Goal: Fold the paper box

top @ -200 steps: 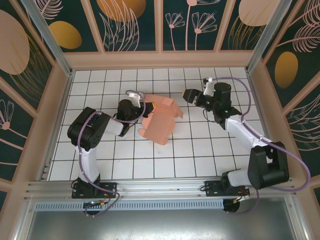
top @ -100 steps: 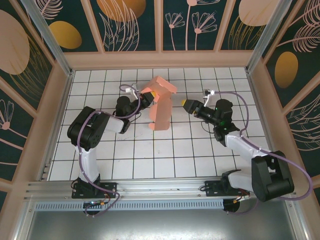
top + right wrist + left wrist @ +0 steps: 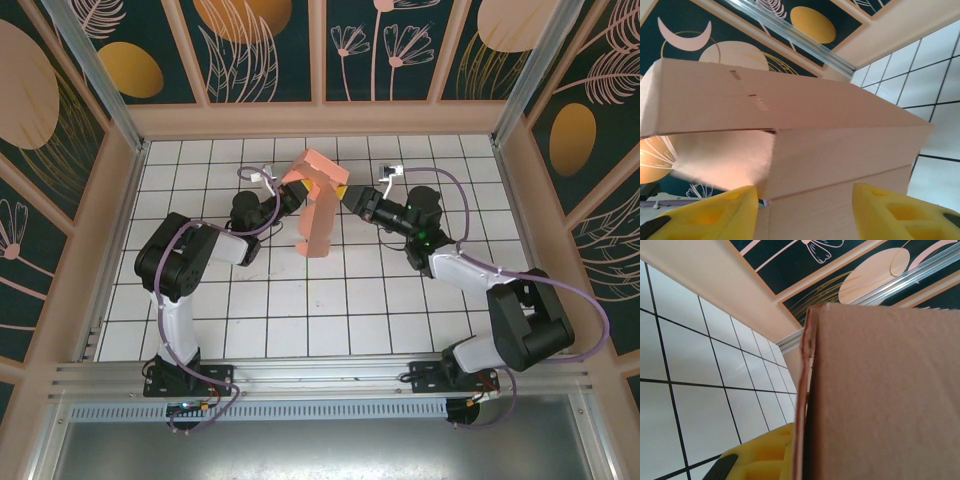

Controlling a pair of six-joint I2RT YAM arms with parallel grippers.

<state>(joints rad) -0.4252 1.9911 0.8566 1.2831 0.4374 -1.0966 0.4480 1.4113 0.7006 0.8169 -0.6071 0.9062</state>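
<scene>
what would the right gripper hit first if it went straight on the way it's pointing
The paper box: the right gripper points straight at it, and the card already sits between its spread fingers, so contact would likely come almost at once.

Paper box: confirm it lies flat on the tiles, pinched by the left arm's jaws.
Not flat. The paper box is held upright and partly folded, as the top external view shows. The jaws of the left arm do pinch it.
</scene>
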